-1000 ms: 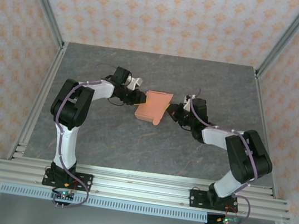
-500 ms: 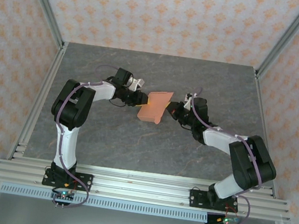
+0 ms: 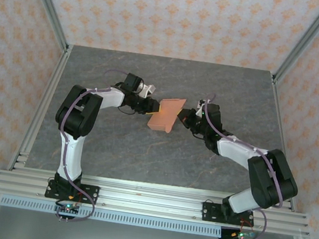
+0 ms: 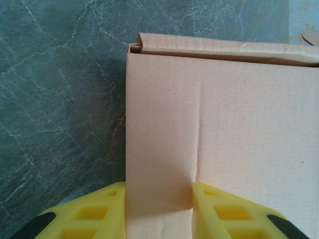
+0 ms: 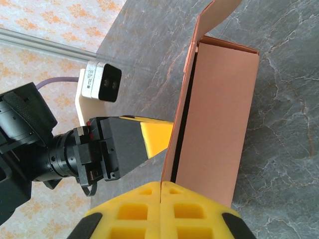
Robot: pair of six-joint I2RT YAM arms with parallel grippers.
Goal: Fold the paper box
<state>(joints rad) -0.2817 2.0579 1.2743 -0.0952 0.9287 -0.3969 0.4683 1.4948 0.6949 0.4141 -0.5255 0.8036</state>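
At centre, left tool (image 3: 151, 107) and right tool (image 5: 161, 198) clamp the paper box (image 3: 165, 115), now steeper.

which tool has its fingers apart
The left tool: its fingers flank part of the paper box. The right tool is shut, seemingly pinching the box's edge.

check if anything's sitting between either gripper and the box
Nothing visible is in the way. The left gripper has its fingers on either side of one panel of the box, and the right gripper is shut on the edge of its open flap. The table lies around it.
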